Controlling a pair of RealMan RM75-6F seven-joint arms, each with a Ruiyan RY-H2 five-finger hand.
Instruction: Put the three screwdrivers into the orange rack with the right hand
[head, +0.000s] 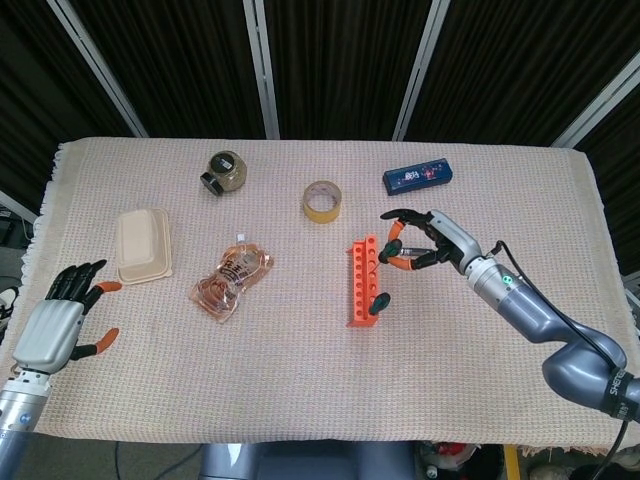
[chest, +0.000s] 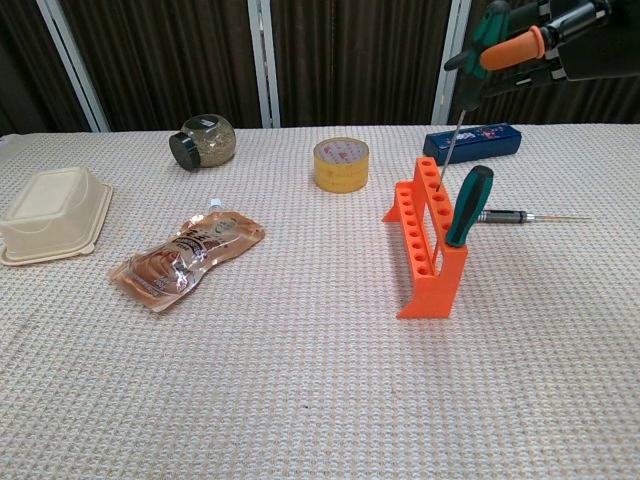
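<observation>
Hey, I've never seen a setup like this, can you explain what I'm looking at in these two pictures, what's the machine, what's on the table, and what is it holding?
This is a two-armed robot with humanlike hands, working at a cloth-covered table. The head view looks down from above; the chest view looks across the table from lower down.

The right hand holds a green-handled screwdriver, its tip hanging just above the orange rack. A second screwdriver already stands in the rack, and a third lies on the cloth beside it. The left hand rests idle and open over the table's left edge.

Also on the table: a jar, a tape roll, a blue box, a beige lidded container and a clear snack pouch.
</observation>
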